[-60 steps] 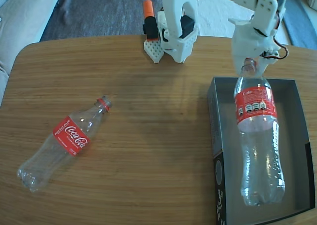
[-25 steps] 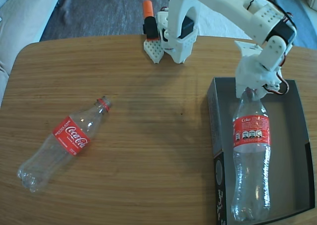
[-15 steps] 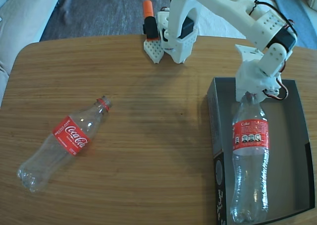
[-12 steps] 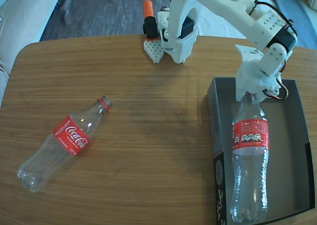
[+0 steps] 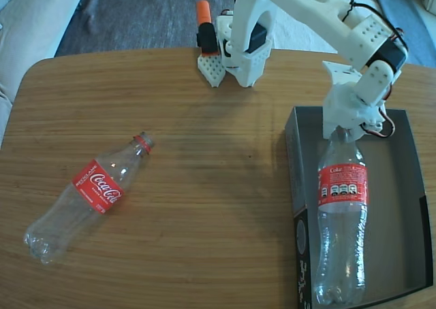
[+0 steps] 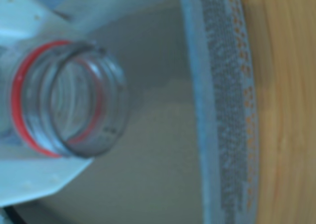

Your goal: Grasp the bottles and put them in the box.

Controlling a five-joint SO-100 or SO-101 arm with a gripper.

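Observation:
One clear Coca-Cola bottle (image 5: 343,186) with a red label lies lengthwise in the left half of the box (image 5: 402,207), its base at the near wall. My gripper (image 5: 343,131) is shut on this bottle's neck at the box's far end. In the wrist view the open bottle mouth with its red ring (image 6: 22,130) sits between my white fingers (image 6: 34,182), with the printed box wall (image 6: 222,110) to the right. The other bottle (image 5: 95,190) lies on its side on the table's left part, neck pointing up-right, far from the gripper.
The white arm base (image 5: 242,50) and an orange-topped clamp (image 5: 204,23) stand at the wooden table's far edge (image 5: 136,50). Bare wood separates the loose bottle from the box. The box's right half holds nothing. Carpet and a pale cushion lie beyond the table.
The held bottle has come down to lie flat in the box, its base sliding left toward the near wall. The bottle on the table has not moved.

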